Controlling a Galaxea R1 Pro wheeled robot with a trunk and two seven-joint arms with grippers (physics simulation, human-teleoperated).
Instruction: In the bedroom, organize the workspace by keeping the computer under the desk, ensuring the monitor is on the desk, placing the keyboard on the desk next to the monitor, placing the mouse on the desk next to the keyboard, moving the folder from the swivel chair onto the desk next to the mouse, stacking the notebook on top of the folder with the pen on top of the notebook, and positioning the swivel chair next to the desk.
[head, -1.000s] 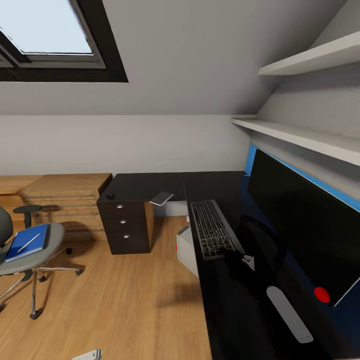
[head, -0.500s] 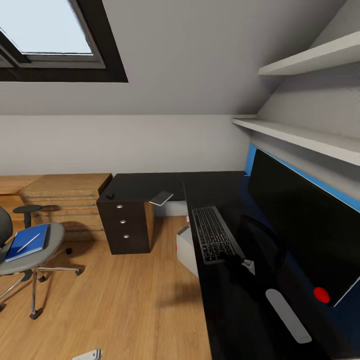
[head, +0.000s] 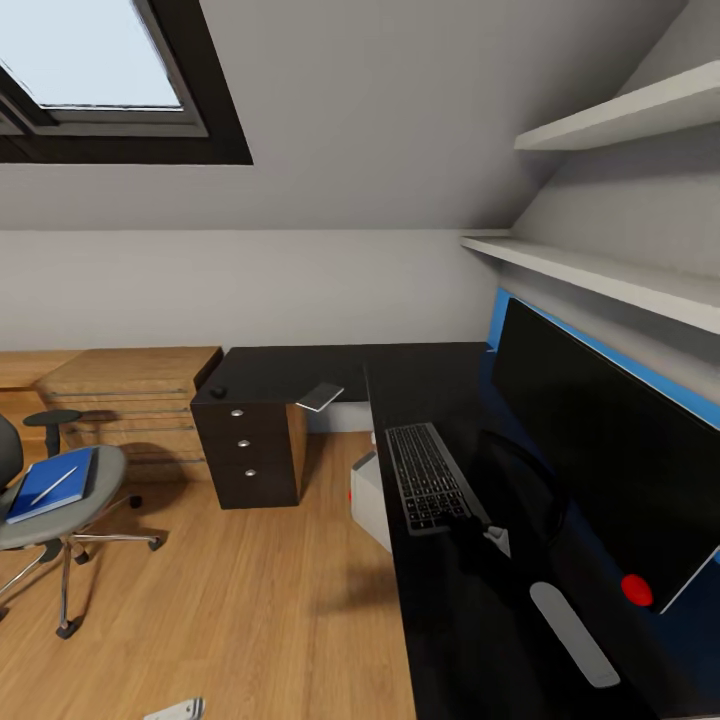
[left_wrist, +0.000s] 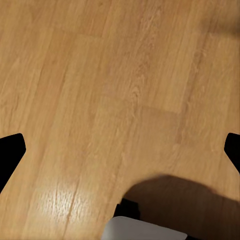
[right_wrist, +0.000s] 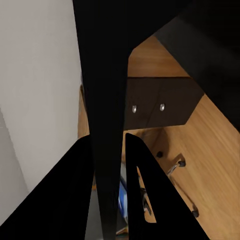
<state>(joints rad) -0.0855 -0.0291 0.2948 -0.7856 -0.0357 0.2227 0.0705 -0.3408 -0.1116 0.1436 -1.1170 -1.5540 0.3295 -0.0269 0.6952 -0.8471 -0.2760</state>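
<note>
The keyboard (head: 428, 478) is held lengthwise above the black desk (head: 300, 370), beside the wide monitor (head: 600, 450). My right gripper (head: 483, 532) is shut on the keyboard's near end; in the right wrist view a dark slab fills the gap of the gripper (right_wrist: 107, 137). The mouse (head: 218, 392) sits on the desk above the drawer unit. The notebook (head: 322, 396) overhangs the desk's inner edge. The blue folder (head: 48, 482) with the pen (head: 55, 486) on it rests on the swivel chair (head: 70, 520). The computer (head: 372, 500) stands at the desk's edge. My left gripper (left_wrist: 120, 150) hangs open over the floor.
A light wooden drawer chest (head: 130, 400) stands against the back wall left of the desk. White shelves (head: 600, 275) jut out above the monitor. A skylight (head: 90, 70) sits in the sloped ceiling. Wooden floor (head: 230, 600) stretches between chair and desk.
The keyboard has moved toward me above the desk, with my right gripper on its near end. The whole view has shifted slightly.
</note>
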